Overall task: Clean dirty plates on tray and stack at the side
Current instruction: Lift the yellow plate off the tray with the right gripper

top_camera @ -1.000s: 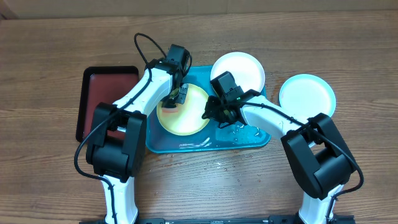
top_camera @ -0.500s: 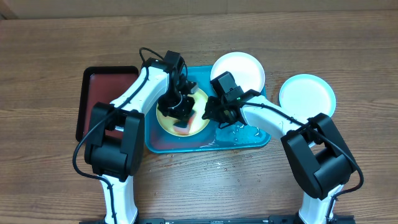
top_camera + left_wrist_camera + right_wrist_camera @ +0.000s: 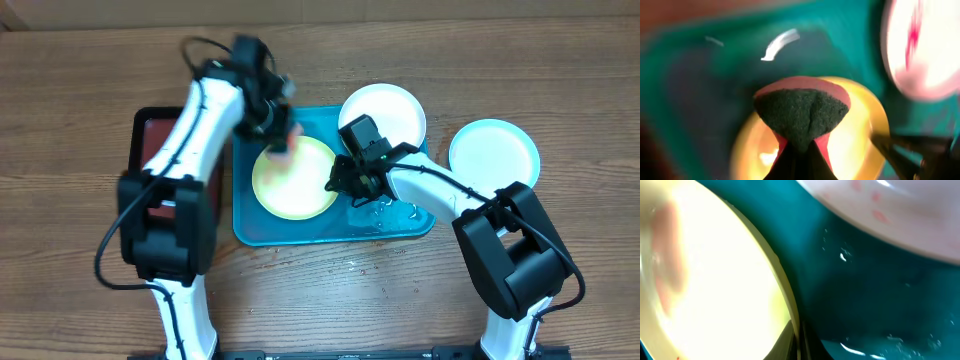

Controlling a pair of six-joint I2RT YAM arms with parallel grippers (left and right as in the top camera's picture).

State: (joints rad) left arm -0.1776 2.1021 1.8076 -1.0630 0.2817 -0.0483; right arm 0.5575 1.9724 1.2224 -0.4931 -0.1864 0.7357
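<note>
Nearest, the tray [image 3: 300,235] shows a bare, wet strip along its near edge and near right corner, which is the only free floor for sliding anything. Just beyond, the yellow-green plate [image 3: 295,180] lies flat in the tray's left half. The right gripper [image 3: 342,182] is closed on its right rim, apparently pinning it, though the right wrist view is too blurred to be sure of the bite.

Farther back, the left gripper [image 3: 272,125] is clamped on a sponge [image 3: 800,112], scouring face up, over the plate's far left rim. The plate's face therefore lies toward the near right of the sponge, so a wiping stroke would run that way, toward the right gripper. The dark red tray [image 3: 150,140] sits just beside the tray's left edge, limiting swing on that side.

Farthest, the white plate [image 3: 385,110] overhangs the tray's far right corner and carries red marks. The light blue plate [image 3: 494,152] rests on the table [image 3: 80,80], well apart to the right.
</note>
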